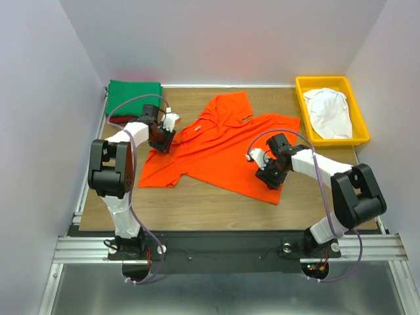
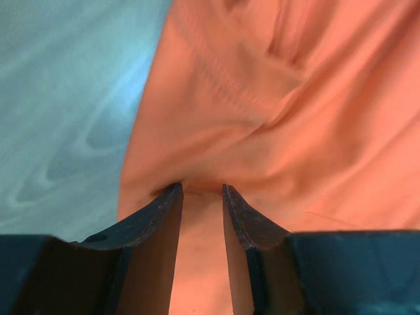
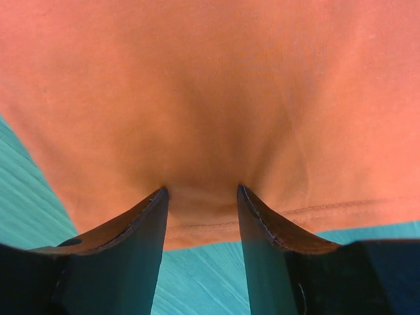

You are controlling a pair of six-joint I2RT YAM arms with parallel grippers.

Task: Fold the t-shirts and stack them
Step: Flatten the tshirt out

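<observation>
The bright orange t-shirt (image 1: pixel 223 147) lies spread flat on the table. My left gripper (image 1: pixel 161 139) is down on its left edge near a sleeve; in the left wrist view its fingertips (image 2: pixel 172 191) press into puckered orange cloth (image 2: pixel 262 98) with a narrow gap between the jaws. My right gripper (image 1: pixel 269 176) is down on the shirt's lower right hem; its fingertips (image 3: pixel 161 195) straddle the stitched hem (image 3: pixel 197 226), jaws apart. A folded green t-shirt (image 1: pixel 134 97) lies on a dark red one (image 1: pixel 121 120) at the back left. A white t-shirt (image 1: pixel 328 111) lies crumpled in the tray.
The yellow plastic tray (image 1: pixel 359 111) stands at the back right corner. White walls close in the table at the back and on both sides. Bare wood (image 1: pixel 197 203) shows in front of the orange shirt.
</observation>
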